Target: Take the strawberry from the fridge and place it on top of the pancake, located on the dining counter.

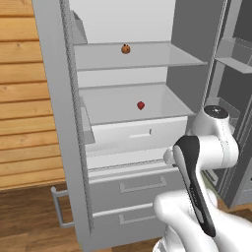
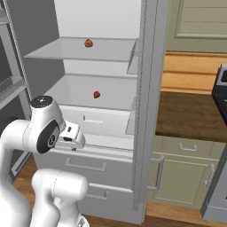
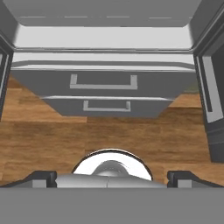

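Round red strawberry (image 1: 141, 105) on smooth white fridge (image 1: 59, 123) shelf (doors open); pincer (image 3: 112, 177) spread wide, empty

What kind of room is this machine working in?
It looks like a home kitchen: an open fridge with a strawberry on a shelf, a wood-topped counter over cabinet doors, and a wooden floor.

Red strawberry (image 1: 141, 105) on open fridge's (image 1: 64, 123) lower shelf; seemingly upright.

floor (image 3: 43, 131): wood planks | wall (image 1: 24, 98): wood panelling | cabinets (image 2: 186, 173): green
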Robot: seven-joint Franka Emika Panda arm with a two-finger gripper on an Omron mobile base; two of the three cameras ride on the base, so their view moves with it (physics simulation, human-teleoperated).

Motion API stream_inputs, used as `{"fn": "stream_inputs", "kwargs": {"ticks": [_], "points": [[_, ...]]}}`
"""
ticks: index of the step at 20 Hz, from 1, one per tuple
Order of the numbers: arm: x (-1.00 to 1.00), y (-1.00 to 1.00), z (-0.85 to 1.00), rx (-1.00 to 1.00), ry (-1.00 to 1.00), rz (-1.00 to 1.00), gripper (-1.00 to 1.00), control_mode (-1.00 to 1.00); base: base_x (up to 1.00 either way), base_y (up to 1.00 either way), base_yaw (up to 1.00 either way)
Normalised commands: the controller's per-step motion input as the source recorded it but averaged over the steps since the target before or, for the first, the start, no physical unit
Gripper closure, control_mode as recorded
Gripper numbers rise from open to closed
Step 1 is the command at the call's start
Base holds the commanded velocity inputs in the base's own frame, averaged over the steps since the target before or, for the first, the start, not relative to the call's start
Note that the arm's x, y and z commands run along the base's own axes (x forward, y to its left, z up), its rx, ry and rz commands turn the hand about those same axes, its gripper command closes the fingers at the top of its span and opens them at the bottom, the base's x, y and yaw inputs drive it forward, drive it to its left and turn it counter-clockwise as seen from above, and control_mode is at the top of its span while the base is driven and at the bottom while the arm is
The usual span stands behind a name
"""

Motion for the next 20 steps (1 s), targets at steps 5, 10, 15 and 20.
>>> {"fn": "stream_inputs", "kwargs": {"ticks": [5,10,15,20], "points": [[0.0,0.0,0.0,0.0,0.0,0.0,-1.0,1.0,0.03,0.07,-0.01],[0.0,0.0,0.0,0.0,0.0,0.0,-1.0,1.0,0.51,0.25,-0.03],[0.0,0.0,0.0,0.0,0.0,0.0,-1.0,1.0,0.49,0.0,-0.01],[0.0,0.0,0.0,0.0,0.0,0.0,-1.0,1.0,0.42,0.03,0.0]]}}
